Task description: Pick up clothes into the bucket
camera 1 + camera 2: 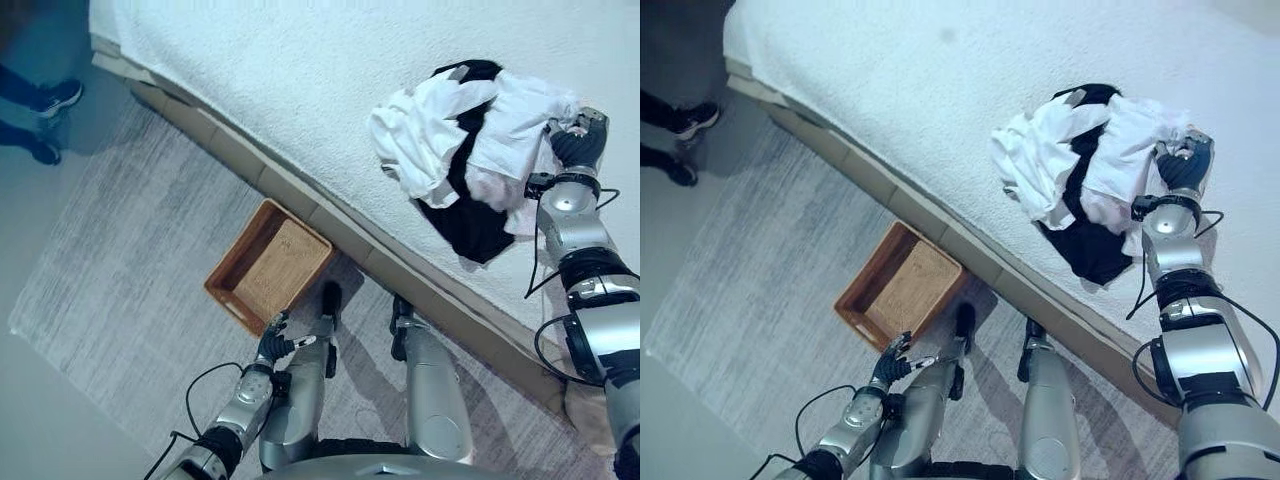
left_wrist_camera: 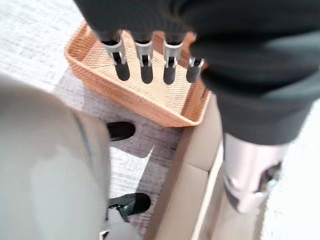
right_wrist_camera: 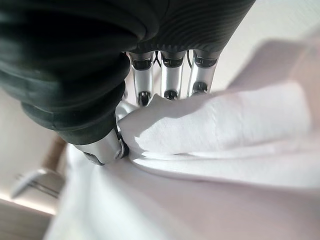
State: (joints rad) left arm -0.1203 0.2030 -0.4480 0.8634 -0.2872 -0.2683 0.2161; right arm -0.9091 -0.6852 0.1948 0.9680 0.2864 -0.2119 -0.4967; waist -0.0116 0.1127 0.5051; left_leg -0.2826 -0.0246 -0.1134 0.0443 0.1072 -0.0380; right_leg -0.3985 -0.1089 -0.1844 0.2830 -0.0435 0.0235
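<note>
The right arm reaches out over the bed (image 1: 300, 60), forearm stretched away from the body, and the right hand (image 1: 578, 140) sits at the far edge of the clothes (image 1: 460, 150), a heap of white and black garments lying on the white bedcover. In the right wrist view its fingers (image 3: 172, 80) are curled down into a fold of white cloth, with the thumb (image 3: 107, 147) pressed against the same fold from the near side, so the hand appears to be pinching the fabric, though the fingertips are buried in the cloth and the exact hold is hard to read.

The left arm hangs low beside the body, bent slightly forward, with the left hand (image 1: 275, 340) just at the near corner of the basket (image 1: 268, 265), a woven orange-brown tray standing on the grey rug (image 1: 120, 250) beside the bed frame. In the left wrist view its fingers (image 2: 145, 62) are straight and spread, holding nothing, pointing over the basket's rim.

A person's shoes (image 1: 50, 120) show on the floor at the far left. No readable writing shows on the garments or the basket.
</note>
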